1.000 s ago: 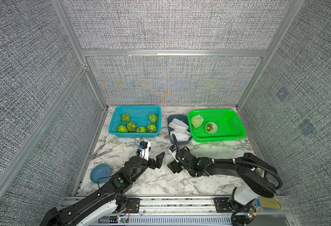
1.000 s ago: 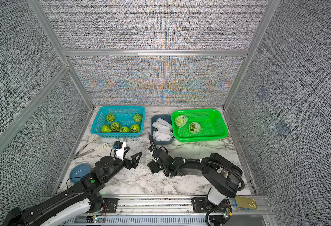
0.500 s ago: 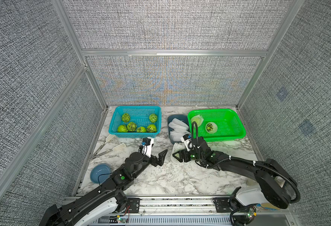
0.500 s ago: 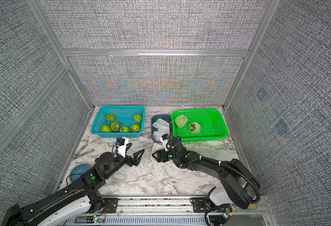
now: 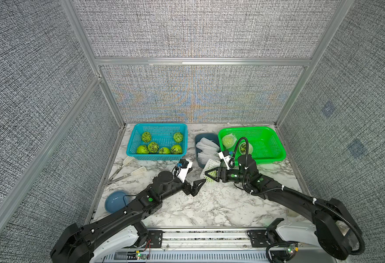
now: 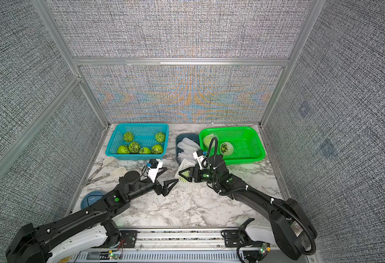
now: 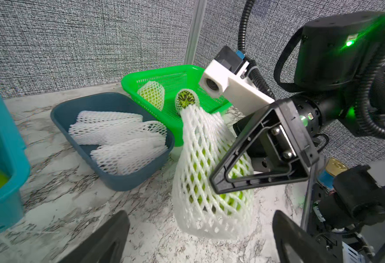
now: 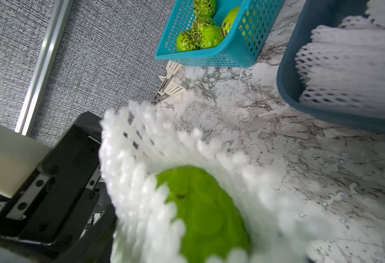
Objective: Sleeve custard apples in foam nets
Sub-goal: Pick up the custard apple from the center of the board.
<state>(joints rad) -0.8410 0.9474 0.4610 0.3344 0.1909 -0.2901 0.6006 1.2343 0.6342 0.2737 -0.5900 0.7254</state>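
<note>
Broadly, the marble table point(image 5: 209, 205) is carrying everything, and two black arms are reaching over its near edge toward the middle; the left arm point(image 5: 141, 205) and the right arm point(image 5: 285, 193) are angling inward so that their tips are nearly facing each other. At the back, the blue basket point(image 5: 157, 156) is sitting to the left and the green basket point(image 5: 269, 159) to the right; the dark blue tray point(image 5: 205, 134) is standing between them, just beside the green one. A blue bowl point(image 5: 116, 201) is lying near the table's left edge, and white slotted tongs point(image 5: 140, 170) are lying between it and the blue basket. Six bare custard apples point(image 5: 153, 147) are sitting in the blue basket; two already netted fruits point(image 5: 229, 140) are lying in the green basket, one partly hidden behind the right arm's cable in both top views. Spare foam nets point(image 7: 118, 134) are lying flat and piled in the tray. The right gripper point(image 5: 211, 176) is clamping its jaws around the sleeved custard apple point(image 7: 200, 182) just in front of the tray; green skin is showing through the white mesh, and loose net is trailing up past the fruit toward the green basket; whether the net is touching the marble or hanging just above it, I cannot tell. The left gripper point(image 5: 196, 187) is hovering just beside that fruit with its jaws spread wide and nothing between them.
</note>
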